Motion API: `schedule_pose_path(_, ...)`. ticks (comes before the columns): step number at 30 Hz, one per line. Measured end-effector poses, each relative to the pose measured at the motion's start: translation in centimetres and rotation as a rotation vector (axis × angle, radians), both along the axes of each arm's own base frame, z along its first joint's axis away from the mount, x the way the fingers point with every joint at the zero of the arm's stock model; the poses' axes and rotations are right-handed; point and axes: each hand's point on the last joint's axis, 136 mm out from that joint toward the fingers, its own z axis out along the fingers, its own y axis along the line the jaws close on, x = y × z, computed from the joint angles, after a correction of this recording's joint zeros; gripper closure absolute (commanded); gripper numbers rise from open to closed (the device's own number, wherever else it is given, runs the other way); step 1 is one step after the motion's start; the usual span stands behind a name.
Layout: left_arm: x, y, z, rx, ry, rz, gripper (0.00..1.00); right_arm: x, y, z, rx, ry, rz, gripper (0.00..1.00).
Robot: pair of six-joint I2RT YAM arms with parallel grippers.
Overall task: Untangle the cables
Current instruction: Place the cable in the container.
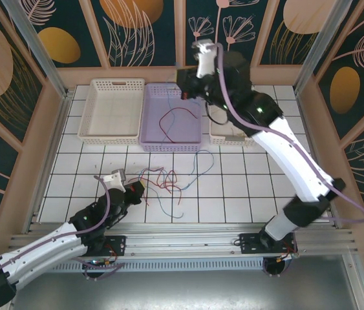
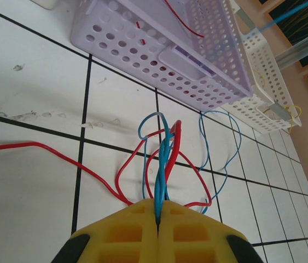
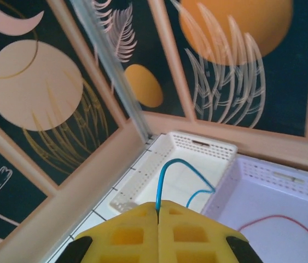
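Where left gripper (image 2: 158, 207) clamps blue cable (image 2: 163, 161), it runs up-frame twisted with red cable (image 2: 176, 134); right gripper (image 3: 158, 207) clamps blue cable too.

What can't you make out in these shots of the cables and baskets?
- Right wrist view: the shut right gripper swallows the end of the blue cable.
- Left wrist view: the shut left gripper hides the near part of the twisted cables.
- Top view: the right arm covers most of the right white basket; crossings in the loose pile are too thin to trace.
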Motion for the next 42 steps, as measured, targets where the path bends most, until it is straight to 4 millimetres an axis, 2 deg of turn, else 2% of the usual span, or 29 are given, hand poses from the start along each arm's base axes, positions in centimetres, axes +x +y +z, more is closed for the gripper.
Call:
schedule_pose_path(5, -0.1, 0.2, -0.5, -0.004, 0.005, 0.003, 1.00, 2.9, 4.8, 2.3, 0.041, -0.035, 0.085, 1.00)
schedule_pose_path(8, -0.2, 0.3, -0.7, -0.007, 0.008, 0.004, 1.00, 3.7, 6.5, 2.6, 0.067, -0.052, 0.132, 1.00)
schedule_pose_path(15, -0.3, 0.4, -1.1, -0.008, 0.007, 0.004, 1.00, 4.8, 8.0, -0.4, 0.073, 0.024, 0.232, 1.00)
schedule_pose_path(27, -0.5, 0.6, -1.9, 0.002, 0.013, 0.004, 1.00, 4.6, 10.8, 0.5, 0.207, 0.020, 0.420, 1.00)
schedule_pose_path(35, -0.6, 0.7, -2.0, -0.012, 0.004, 0.003, 1.00, 5.8, 12.7, -2.1, 0.230, 0.091, 0.468, 1.00)
schedule_pose_path(42, -0.7, 0.8, -2.1, -0.010, 0.005, 0.002, 1.00, 5.3, 13.0, -1.3, 0.271, 0.090, 0.507, 1.00)
